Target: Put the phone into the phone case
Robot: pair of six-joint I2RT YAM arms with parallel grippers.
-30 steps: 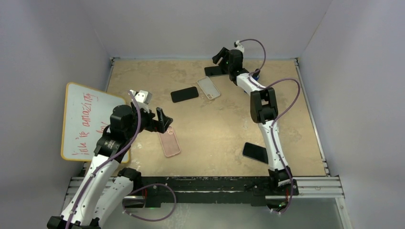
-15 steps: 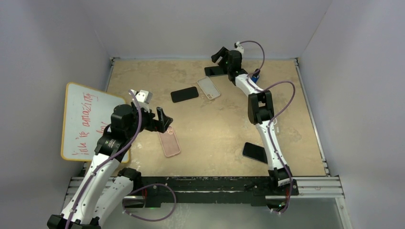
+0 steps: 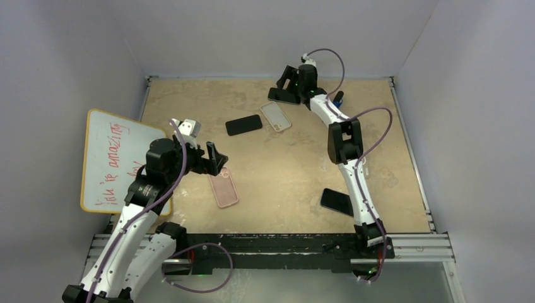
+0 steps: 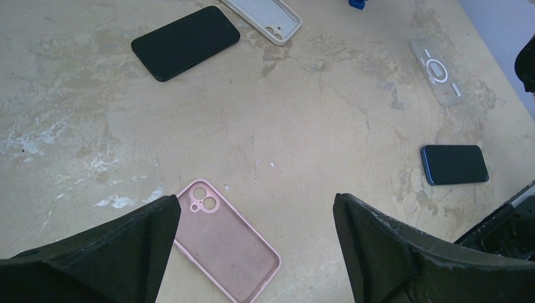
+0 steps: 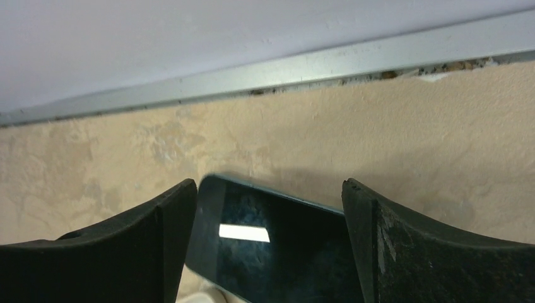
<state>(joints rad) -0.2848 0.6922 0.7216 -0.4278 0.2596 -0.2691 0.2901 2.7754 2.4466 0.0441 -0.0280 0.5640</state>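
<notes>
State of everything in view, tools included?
pink case: empty, cavity up
white case: empty
clear case: empty
black phone: uncased, flat
blue phone: uncased, flat
far phone: uncased
left tool: open, near pink case
right tool: flanks far phone, grip unclear

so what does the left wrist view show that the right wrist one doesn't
Only the left wrist view shows a pink case lying open side up below the left claw, a black phone, a blue-edged phone and a clear case with a ring mark. Only the right wrist view shows a dark phone straddled by the right claw, with the metal rail and the wall beyond it. Both show the tan table and an open claw.
</notes>
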